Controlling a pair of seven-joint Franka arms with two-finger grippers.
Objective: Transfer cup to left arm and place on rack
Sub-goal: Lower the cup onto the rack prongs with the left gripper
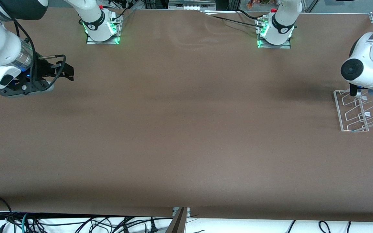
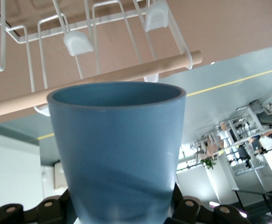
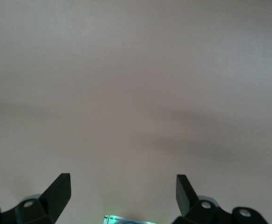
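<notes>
Holding the cup (image 2: 117, 154) clamped in the left gripper (image 2: 119, 212) over the rack (image 1: 356, 110) at the left arm's end of the table; risking a clip on the wooden rod (image 2: 94, 84), tipping it off; right gripper (image 3: 123, 189) waiting, spread, empty.

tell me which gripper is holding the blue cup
The left gripper, over the rack, is shut on the blue cup; the right gripper waits open and empty.
</notes>
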